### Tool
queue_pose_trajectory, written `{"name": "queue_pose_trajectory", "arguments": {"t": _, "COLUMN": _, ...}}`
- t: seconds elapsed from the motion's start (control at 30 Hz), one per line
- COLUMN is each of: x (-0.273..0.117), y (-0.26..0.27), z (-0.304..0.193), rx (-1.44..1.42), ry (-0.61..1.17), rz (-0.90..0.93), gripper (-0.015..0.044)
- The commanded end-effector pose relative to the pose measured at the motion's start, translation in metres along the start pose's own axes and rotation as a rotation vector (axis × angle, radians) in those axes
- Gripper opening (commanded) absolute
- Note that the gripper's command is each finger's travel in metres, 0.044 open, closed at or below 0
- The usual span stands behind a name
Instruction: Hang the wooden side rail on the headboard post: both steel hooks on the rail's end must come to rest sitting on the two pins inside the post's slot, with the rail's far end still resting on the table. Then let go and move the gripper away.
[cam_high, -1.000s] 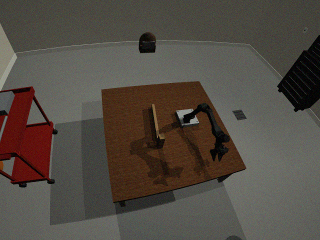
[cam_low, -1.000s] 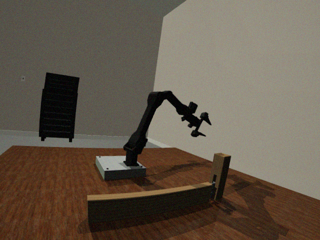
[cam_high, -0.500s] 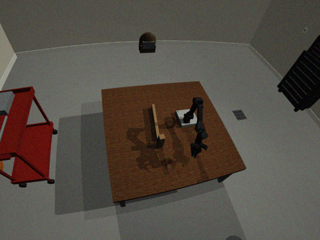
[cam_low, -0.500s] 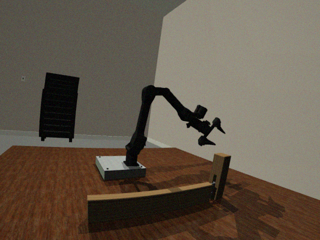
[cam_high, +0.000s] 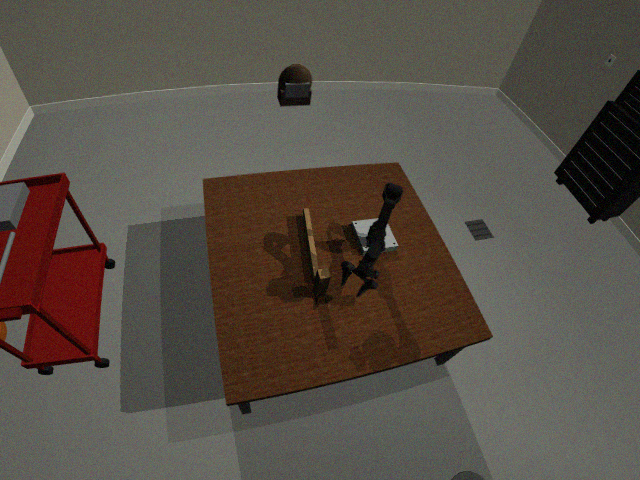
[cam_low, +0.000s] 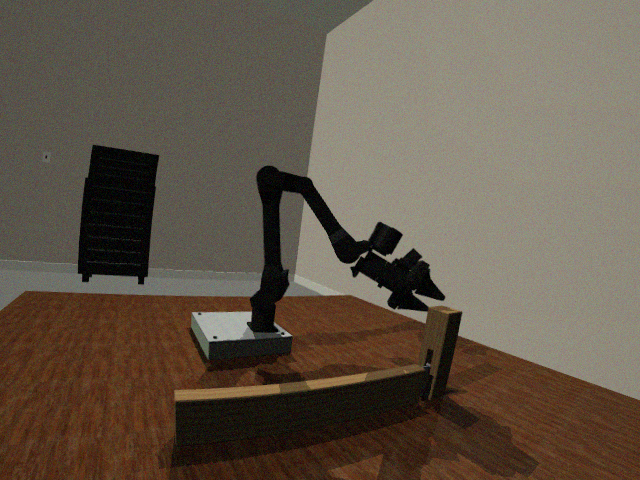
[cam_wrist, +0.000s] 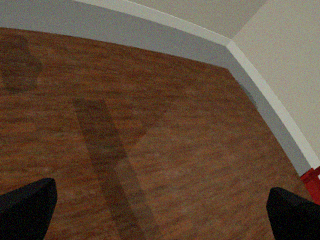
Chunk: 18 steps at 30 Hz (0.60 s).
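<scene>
The wooden side rail (cam_high: 312, 242) (cam_low: 299, 405) stands on its long edge, its far end down at the table. Its other end meets the headboard post (cam_high: 323, 274) (cam_low: 437, 341), which stands upright. In the exterior view a little metal of the hooks (cam_low: 427, 366) shows between rail and post, low at the slot (cam_low: 429, 356); whether both hooks sit on the pins cannot be told. My gripper (cam_high: 349, 290) (cam_low: 435, 304) (cam_wrist: 163, 196) is wide open and empty. In the top view it is right of the post; in the exterior view its fingertips appear just above the post's top.
The arm's pale base plate (cam_high: 366, 227) (cam_low: 240, 328) is on the brown table (cam_high: 258, 351) (cam_low: 77, 361), to the right of the rail in the top view. A red cart (cam_high: 67, 294) stands off the table's left side, and a black cabinet (cam_high: 602, 155) (cam_low: 118, 217) stands farther off.
</scene>
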<state>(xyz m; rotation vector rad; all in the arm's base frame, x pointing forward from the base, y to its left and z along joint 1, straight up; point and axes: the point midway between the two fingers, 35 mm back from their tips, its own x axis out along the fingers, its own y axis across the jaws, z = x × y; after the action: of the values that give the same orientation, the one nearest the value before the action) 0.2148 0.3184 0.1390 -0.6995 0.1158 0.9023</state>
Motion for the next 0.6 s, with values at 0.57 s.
{"name": "queue_pose_trajectory", "arguments": {"t": 0.57, "x": -0.082, "y": -0.044, "z": -0.154, "rx": 0.72, "ry": 0.036, "rz": -0.252, "gripper": 0.044}}
